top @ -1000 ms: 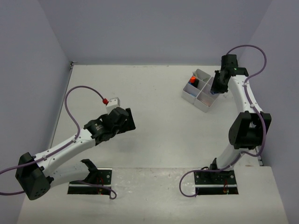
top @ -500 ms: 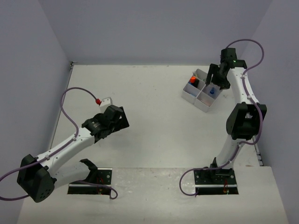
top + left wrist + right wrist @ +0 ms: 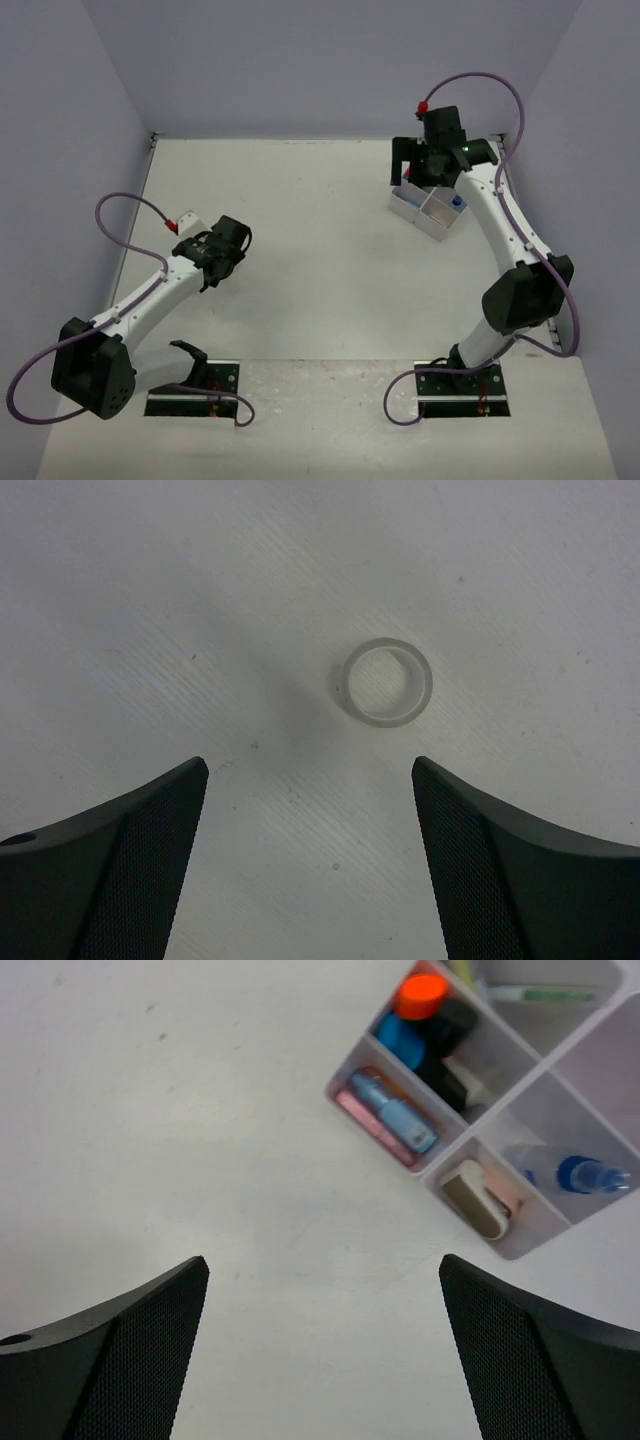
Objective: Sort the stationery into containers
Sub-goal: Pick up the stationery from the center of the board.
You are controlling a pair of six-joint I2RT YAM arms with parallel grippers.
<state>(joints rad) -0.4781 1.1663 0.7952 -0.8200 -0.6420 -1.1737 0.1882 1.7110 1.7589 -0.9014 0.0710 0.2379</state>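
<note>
Spanning the space between pale lavender walls (image 3: 330, 60), an off-white worktop (image 3: 300, 260), faintly scuffed and speckled.

Left tool (image 3: 310, 770): fingers spread wide, holding nothing, above a clear tape roll (image 3: 383, 680) that lies flat on bare worktop.

Right tool (image 3: 322, 1265): spread, holding nothing, over bare surface just beside the white divided tray (image 3: 427, 1172) at the far right.

Tray contents: orange cap (image 3: 420, 993) and blue cap (image 3: 400, 1038) upright in one compartment; blue marker in the next compartment with a pink eraser (image 3: 372, 1123) along the wall.
</note>
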